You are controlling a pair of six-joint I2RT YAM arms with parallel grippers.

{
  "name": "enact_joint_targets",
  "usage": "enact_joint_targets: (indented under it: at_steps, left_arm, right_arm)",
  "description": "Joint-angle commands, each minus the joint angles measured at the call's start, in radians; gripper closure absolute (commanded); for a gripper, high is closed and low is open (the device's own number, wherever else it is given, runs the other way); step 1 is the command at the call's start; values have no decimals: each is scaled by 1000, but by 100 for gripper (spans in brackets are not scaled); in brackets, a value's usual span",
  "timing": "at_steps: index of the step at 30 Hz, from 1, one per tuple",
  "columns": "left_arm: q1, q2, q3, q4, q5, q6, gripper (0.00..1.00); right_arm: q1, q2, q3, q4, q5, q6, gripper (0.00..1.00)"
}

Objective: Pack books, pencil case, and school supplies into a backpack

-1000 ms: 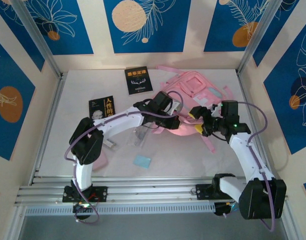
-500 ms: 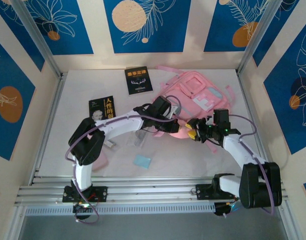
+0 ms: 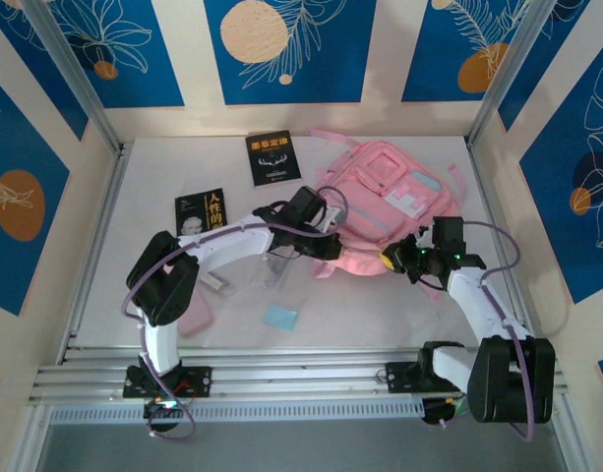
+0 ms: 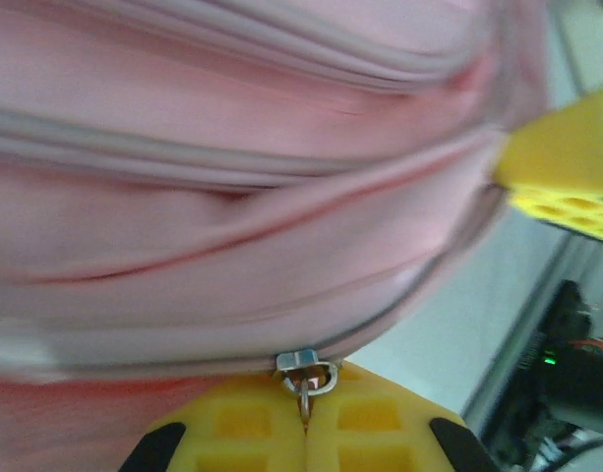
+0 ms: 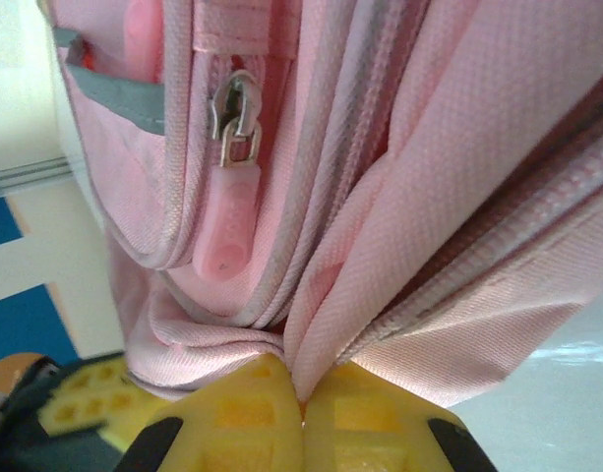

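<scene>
The pink backpack [image 3: 385, 197] lies flat at the back right of the table [image 3: 163, 167]. The right gripper [image 5: 301, 408] is pinched on a fold of its fabric, which could slide free under tension. The left gripper [image 4: 304, 423] is pinched on the small metal zipper pull [image 4: 306, 374], a thin hold likely to slip if tugged off the zipper's line.

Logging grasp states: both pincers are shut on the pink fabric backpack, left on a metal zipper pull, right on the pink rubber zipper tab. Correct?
Not quite. The right pincer is shut on a cloth fold of the large pink fabric backpack, not the pink rubber zipper tab, which hangs free above it in the right wrist view. The left pincer does pinch the metal zipper pull.
</scene>
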Motion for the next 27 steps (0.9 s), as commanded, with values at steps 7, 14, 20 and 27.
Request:
enact_joint_targets:
  at_steps: [7, 14, 20, 27]
  left_arm:
    - [127, -26, -17, -148, -130, 195, 100]
    - [2, -61, -25, -91, 17, 165, 100]
    - [-91, 30, 56, -5, 88, 101, 100]
    - [-104, 136, 200, 67, 114, 33, 100]
  right_arm:
    - [-161, 45, 99, -152, 146, -223, 100]
    - [-279, 135, 202, -102, 213, -266, 100]
    - [-325, 213, 287, -97, 149, -242, 91]
    - [-290, 35, 245, -240, 36, -192, 27]
